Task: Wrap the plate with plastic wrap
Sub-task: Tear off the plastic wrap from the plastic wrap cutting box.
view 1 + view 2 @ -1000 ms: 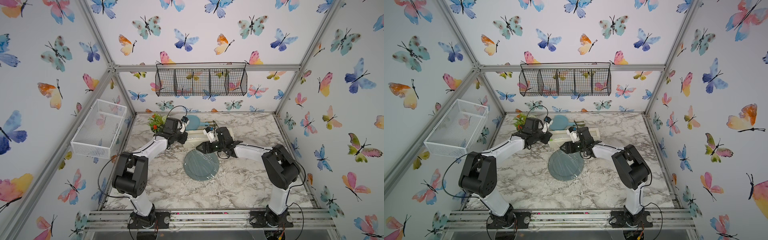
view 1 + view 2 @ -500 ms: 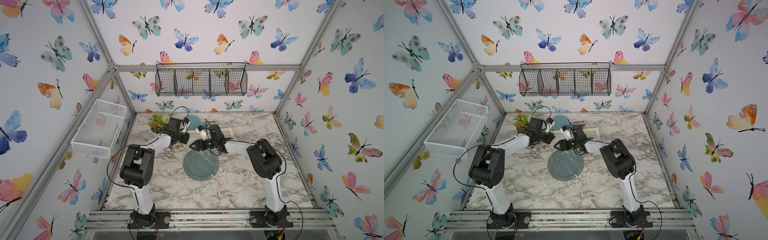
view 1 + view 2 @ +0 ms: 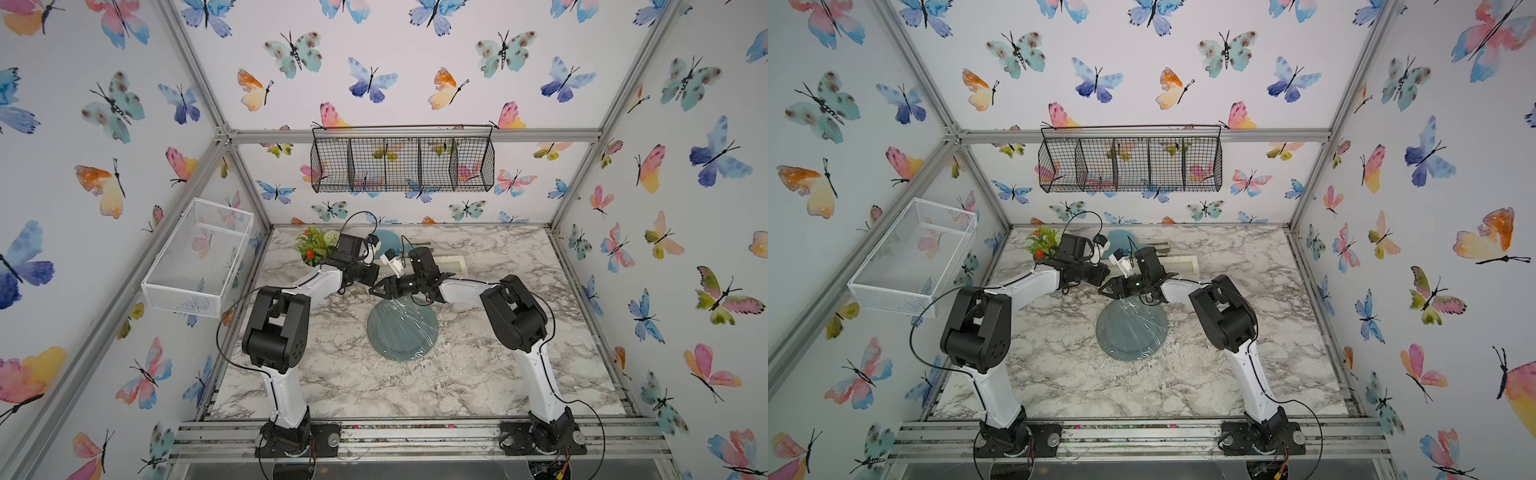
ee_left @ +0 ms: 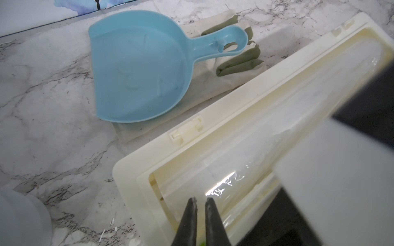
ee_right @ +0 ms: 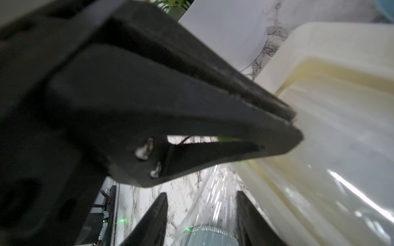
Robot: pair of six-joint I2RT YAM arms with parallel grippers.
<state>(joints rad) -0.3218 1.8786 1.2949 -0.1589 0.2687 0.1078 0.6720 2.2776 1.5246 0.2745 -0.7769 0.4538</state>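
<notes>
The grey-blue plate (image 3: 402,328) (image 3: 1131,328) lies mid-table with wrinkled plastic wrap (image 3: 409,311) over it. The film (image 5: 215,191) stretches from the cream box (image 3: 451,262) (image 4: 213,132) down to the plate's rim (image 5: 204,238). My left gripper (image 4: 200,199) (image 3: 374,275) sits at the box's near corner, its fingers pressed almost together with a sliver of the green slider (image 5: 226,139) between them. Just in front of it, my right gripper (image 5: 201,196) (image 3: 372,291) is open, one finger on each side of the taut film, nothing pinched.
A light-blue dustpan (image 4: 138,70) lies on cream gloves (image 4: 234,64) behind the box. A potted plant (image 3: 313,245) stands at the back left. A black wire basket (image 3: 401,164) hangs on the back wall and a white mesh basket (image 3: 199,257) on the left wall.
My right gripper has slid left along the box front until it sits right beside the left gripper. The left arm's elbow has swung inward while its gripper stayed at the box.
</notes>
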